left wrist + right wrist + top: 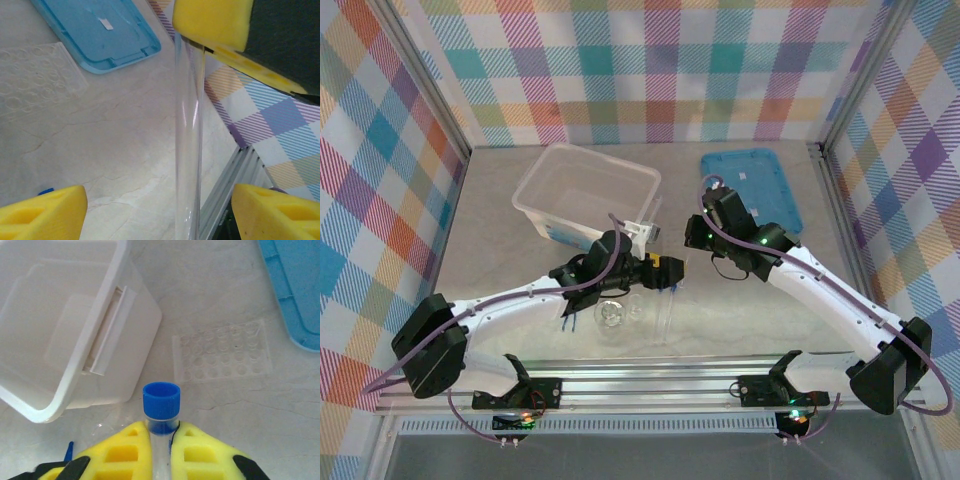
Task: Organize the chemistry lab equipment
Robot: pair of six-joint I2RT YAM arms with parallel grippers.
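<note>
One box (107,340), one blue lid (750,190), one well plate (222,356), three blue-capped tubes (161,405), one clear cylinder (189,140), two round glass vessels (610,316).

The table (500,200) is a matt, pale stone-look slab with faint veins. The box (65,340), upper left of the right wrist view, is milky semi-gloss plastic; the well plate (222,357) is clear moulded plastic. The lid (95,35) is smooth blue plastic. The cylinder (189,140) is glossy and transparent. The held capped tube (161,412) has a ribbed blue plastic cap.

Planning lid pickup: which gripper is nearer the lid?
Right. The right gripper is beside the lid, at its left edge; left gripper is farther left, nearer the bases.
</note>
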